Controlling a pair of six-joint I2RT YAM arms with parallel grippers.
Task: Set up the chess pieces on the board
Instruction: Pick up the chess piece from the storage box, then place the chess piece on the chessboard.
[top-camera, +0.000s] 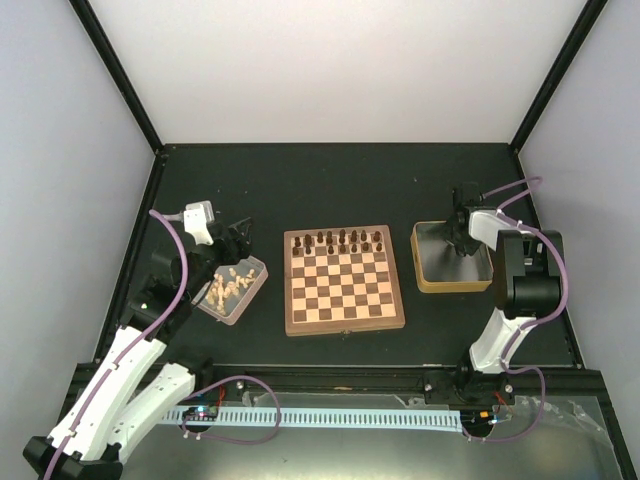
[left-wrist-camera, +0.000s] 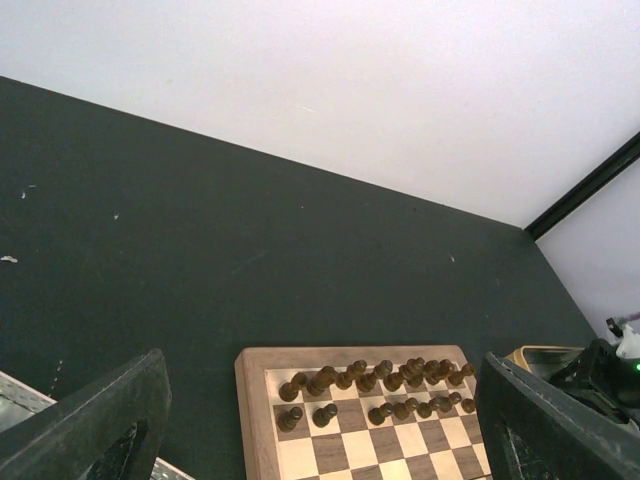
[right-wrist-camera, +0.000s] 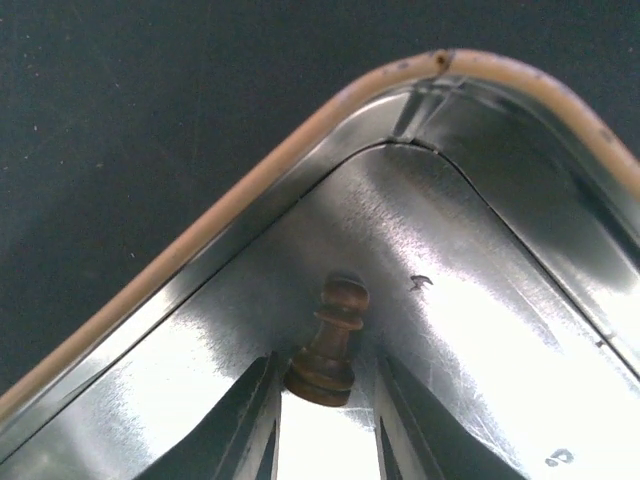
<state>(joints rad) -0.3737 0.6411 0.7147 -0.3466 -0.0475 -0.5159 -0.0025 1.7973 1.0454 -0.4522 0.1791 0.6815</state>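
The board (top-camera: 345, 327) lies mid-table with two rows of dark chess pieces (top-camera: 345, 240) along its far edge; one square in the second row is bare. The board (left-wrist-camera: 250, 420) and the pieces (left-wrist-camera: 380, 385) also show in the left wrist view. My right gripper (top-camera: 462, 243) reaches down into the metal tray (top-camera: 430, 280). In the right wrist view its fingers (right-wrist-camera: 325, 400) are open around the base of a dark pawn (right-wrist-camera: 330, 345) lying on the tray floor near a corner. My left gripper (top-camera: 237, 240) is open and empty, left of the board.
A clear tray (top-camera: 215, 312) of pale cream pieces (top-camera: 232, 285) sits left of the board, under my left arm. The metal tray's cream-coloured rim (right-wrist-camera: 250, 190) curves close round the pawn. Black frame posts stand at the table's back corners.
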